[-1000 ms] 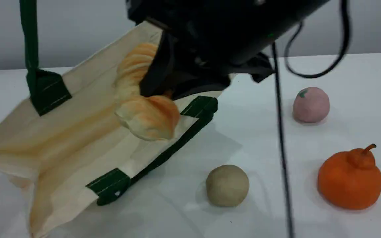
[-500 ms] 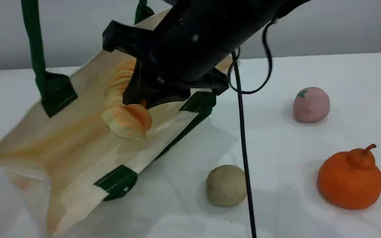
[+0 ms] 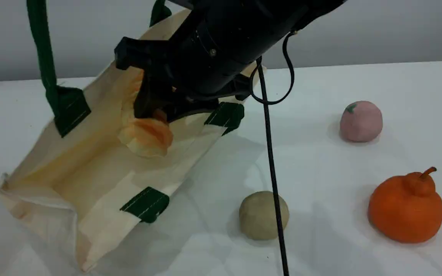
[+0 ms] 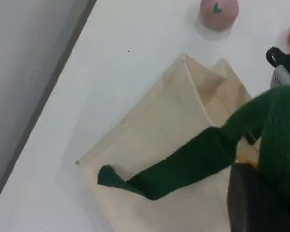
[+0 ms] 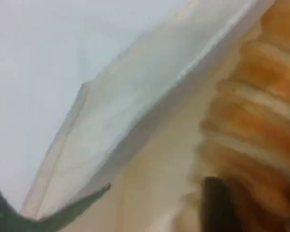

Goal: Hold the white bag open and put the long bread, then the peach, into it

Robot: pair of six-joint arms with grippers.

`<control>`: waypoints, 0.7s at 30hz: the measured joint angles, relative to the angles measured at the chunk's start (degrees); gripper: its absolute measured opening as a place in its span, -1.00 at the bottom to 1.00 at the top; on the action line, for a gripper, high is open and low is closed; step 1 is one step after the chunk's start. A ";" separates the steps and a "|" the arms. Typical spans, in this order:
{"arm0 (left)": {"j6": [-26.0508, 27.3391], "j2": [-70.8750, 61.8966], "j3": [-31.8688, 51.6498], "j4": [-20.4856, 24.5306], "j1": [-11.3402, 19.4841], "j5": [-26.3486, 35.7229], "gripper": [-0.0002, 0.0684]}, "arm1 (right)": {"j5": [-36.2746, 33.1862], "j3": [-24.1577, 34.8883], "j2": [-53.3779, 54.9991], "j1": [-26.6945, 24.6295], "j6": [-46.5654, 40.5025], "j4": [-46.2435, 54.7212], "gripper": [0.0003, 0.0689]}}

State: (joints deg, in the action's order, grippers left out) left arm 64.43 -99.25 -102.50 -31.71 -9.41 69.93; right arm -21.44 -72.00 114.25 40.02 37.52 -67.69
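The white bag (image 3: 102, 180) lies tilted on the table with its mouth open toward the front, hung by a green strap handle (image 3: 46, 57) that runs off the top edge. In the left wrist view that strap (image 4: 193, 164) runs to my left gripper (image 4: 261, 203), which is shut on it. My right gripper (image 3: 155, 109) reaches inside the bag's mouth, with the long bread (image 3: 148, 134) at its fingers. The bread (image 5: 261, 96) fills the right wrist view beside one dark fingertip (image 5: 220, 205); how the jaws stand is hidden. The peach (image 3: 360, 121) sits on the table at the right, apart from both grippers.
A beige ball (image 3: 263, 215) lies near the front, just right of the bag. An orange fruit with a stem (image 3: 406, 207) stands at the front right. The right arm's black cable (image 3: 272, 172) hangs down across the table in front of the beige ball.
My right arm has pushed left and deeper into the bag with the bread. The bag's left end has shifted to the right and its lower edge has slid along the table.
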 joint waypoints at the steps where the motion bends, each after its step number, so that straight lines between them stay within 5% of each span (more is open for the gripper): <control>1: 0.00 0.00 0.00 0.00 0.00 0.07 -0.77 | 0.00 0.00 0.00 0.00 0.00 -0.23 0.10; 7: 0.00 0.00 0.00 0.19 0.00 0.18 -0.77 | 0.00 0.00 0.00 0.00 -0.11 -1.75 0.64; 21: -0.31 0.00 0.00 0.17 0.00 0.07 -0.77 | -12.65 -2.17 -1.97 -6.85 0.08 2.70 0.70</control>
State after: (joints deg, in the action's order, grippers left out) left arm 64.12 -99.25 -102.50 -31.54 -9.41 70.00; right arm -34.09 -74.16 112.28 33.16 37.60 -64.99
